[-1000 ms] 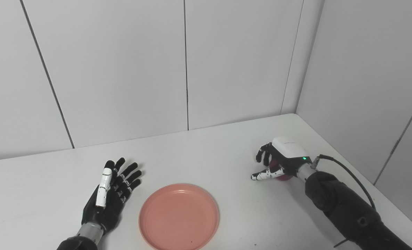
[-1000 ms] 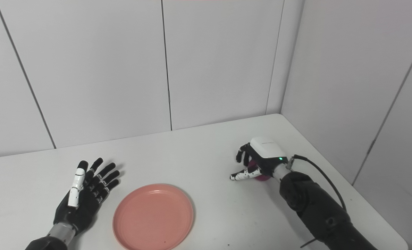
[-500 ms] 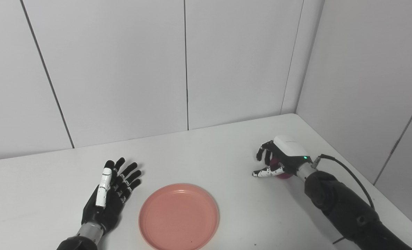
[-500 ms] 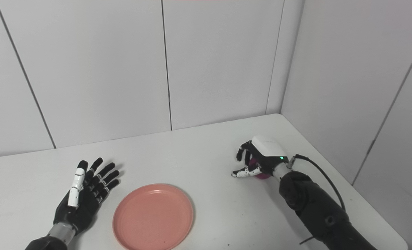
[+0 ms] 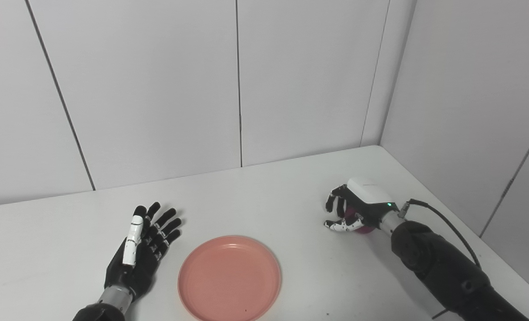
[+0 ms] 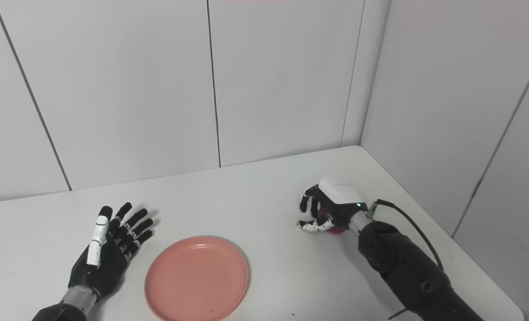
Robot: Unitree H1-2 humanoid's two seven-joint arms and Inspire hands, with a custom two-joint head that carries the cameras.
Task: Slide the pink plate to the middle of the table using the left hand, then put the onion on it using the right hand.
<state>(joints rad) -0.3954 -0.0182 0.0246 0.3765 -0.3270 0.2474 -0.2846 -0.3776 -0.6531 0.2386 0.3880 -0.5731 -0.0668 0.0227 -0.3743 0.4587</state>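
With the plate [image 5: 229, 278] placed and the left hand [image 5: 141, 252] lying open beside it, the right hand [image 5: 351, 211] curls around the onion [image 5: 352, 221] right of the plate, grip unconfirmed; next, lift it over.

No readable text, labels, brands or numbers anywhere. The white back cover of the right hand [image 5: 366, 203] carries a faint mark, too small to read; beside it, toward the wrist, a small green light glows, with no characters on it. Left hand [image 5: 141, 252], pink plate [image 5: 229, 278] and worktop [image 5: 268, 196] are unmarked.
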